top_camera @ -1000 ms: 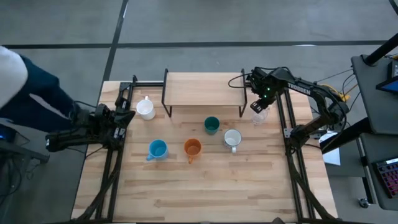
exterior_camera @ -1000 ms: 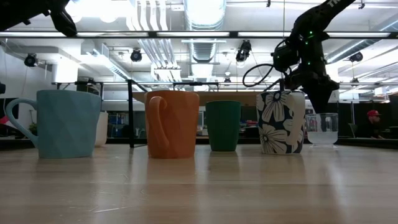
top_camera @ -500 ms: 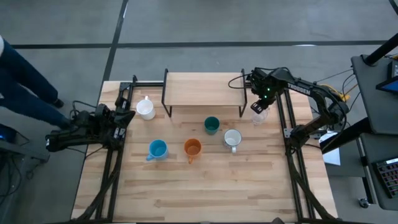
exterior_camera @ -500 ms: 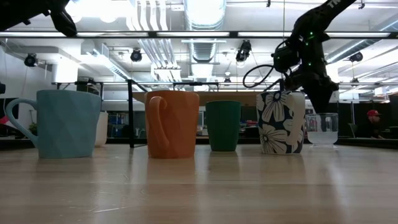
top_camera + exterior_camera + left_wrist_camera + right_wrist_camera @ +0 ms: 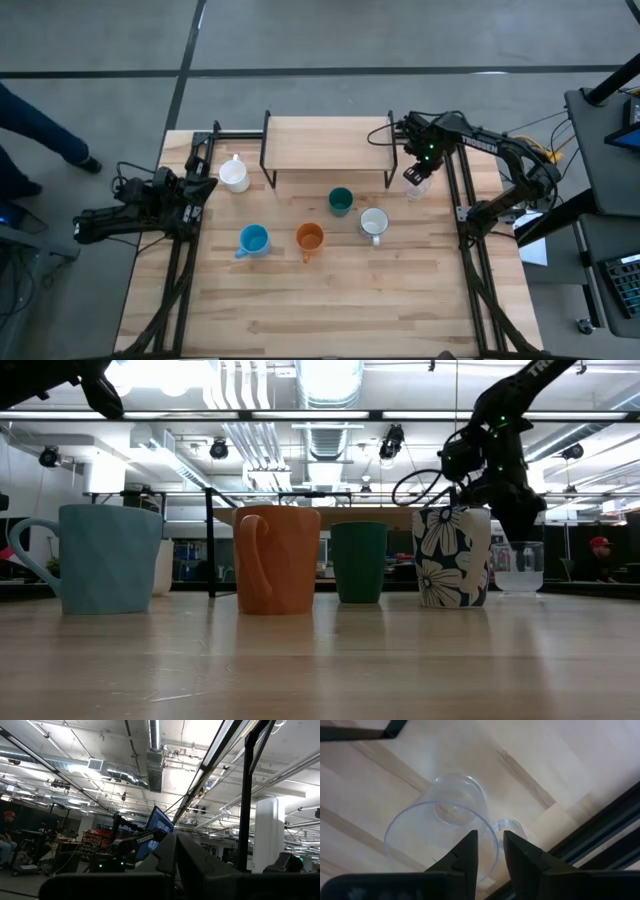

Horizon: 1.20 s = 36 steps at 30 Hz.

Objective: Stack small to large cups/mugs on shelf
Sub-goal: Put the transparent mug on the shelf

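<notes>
The clear glass point(image 5: 440, 825) stands on its base on the table just right of the shelf point(image 5: 325, 145), and also shows in the low view point(image 5: 518, 568). My right gripper point(image 5: 490, 845) is over it, pointing down and part open at its rim. The teal cup point(image 5: 340, 201), the white flowered mug point(image 5: 373, 223), the orange mug point(image 5: 309, 237) and the light blue mug point(image 5: 253, 240) stand in front of the shelf. A white mug point(image 5: 234, 176) stands left of the shelf. My left gripper point(image 5: 200, 190) is shut and empty at the table's left edge. My right gripper is at the glass's rim point(image 5: 495, 837) beside its handle point(image 5: 510, 825), with one finger point(image 5: 465, 855) inside the glass and one point(image 5: 522, 857) outside. The fingers come from above, pointing down. The glass stands upright with its base on the table.
The shelf's black legs point(image 5: 391, 160) stand close to the left of the glass. The black arm frame point(image 5: 455, 190) runs along the table's right edge just beyond it. A person's legs point(image 5: 40, 120) show on the floor to the left of the table.
The person to the left of the table has moved farther away from it. My right gripper has stayed at the glass, which stands where it was.
</notes>
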Each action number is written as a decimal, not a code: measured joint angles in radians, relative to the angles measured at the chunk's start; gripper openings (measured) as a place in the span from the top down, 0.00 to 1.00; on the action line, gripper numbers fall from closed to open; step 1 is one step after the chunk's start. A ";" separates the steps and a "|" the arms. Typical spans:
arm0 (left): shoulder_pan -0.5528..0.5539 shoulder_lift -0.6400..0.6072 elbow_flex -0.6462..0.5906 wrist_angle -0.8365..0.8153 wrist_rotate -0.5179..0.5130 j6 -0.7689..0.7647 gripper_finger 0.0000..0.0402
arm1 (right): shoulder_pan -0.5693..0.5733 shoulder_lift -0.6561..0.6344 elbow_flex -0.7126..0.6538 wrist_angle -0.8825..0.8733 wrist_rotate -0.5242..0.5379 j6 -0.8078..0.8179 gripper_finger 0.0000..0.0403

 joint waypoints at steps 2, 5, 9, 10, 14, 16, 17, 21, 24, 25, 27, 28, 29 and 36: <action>0.000 0.000 0.000 0.000 0.000 0.000 1.00 | 0.000 0.000 -0.011 0.003 0.000 -0.001 0.79; 0.000 0.000 0.000 0.000 0.000 0.000 1.00 | 0.000 0.000 -0.020 0.016 0.000 -0.003 0.80; 0.000 0.000 0.000 0.000 0.000 0.000 1.00 | 0.000 0.000 -0.021 0.026 0.000 -0.004 0.81; 0.000 0.000 0.000 0.000 0.000 0.000 1.00 | 0.000 0.000 -0.021 0.027 0.000 -0.004 0.82; 0.000 0.000 0.000 0.000 0.000 0.000 1.00 | 0.000 0.000 -0.021 0.037 0.000 -0.003 0.83; 0.000 0.000 0.000 0.000 0.000 0.000 1.00 | -0.001 0.000 -0.020 0.040 0.000 -0.002 0.84; 0.000 0.000 0.000 0.000 0.000 0.000 1.00 | -0.001 0.000 -0.020 0.041 0.000 -0.002 0.85; 0.000 0.000 0.000 0.000 0.000 0.000 1.00 | -0.001 0.000 -0.020 0.041 0.000 -0.002 0.87; 0.000 0.000 0.000 0.000 0.000 0.000 1.00 | -0.001 0.000 -0.020 0.042 0.000 -0.002 0.89; 0.000 0.000 0.000 0.000 0.000 0.000 1.00 | -0.001 0.000 -0.020 0.042 0.000 0.000 0.90; 0.000 0.000 0.000 0.000 0.000 0.000 1.00 | -0.001 0.000 -0.019 0.042 0.000 0.001 0.91; 0.000 0.000 0.000 0.000 0.000 0.000 1.00 | -0.001 0.000 -0.019 0.042 0.000 0.001 0.91; 0.000 0.000 0.000 0.000 0.000 0.000 1.00 | -0.001 0.000 -0.019 0.042 0.000 0.001 0.92; 0.000 0.000 0.000 0.000 0.000 0.000 1.00 | -0.001 0.000 -0.019 0.042 0.000 0.001 0.92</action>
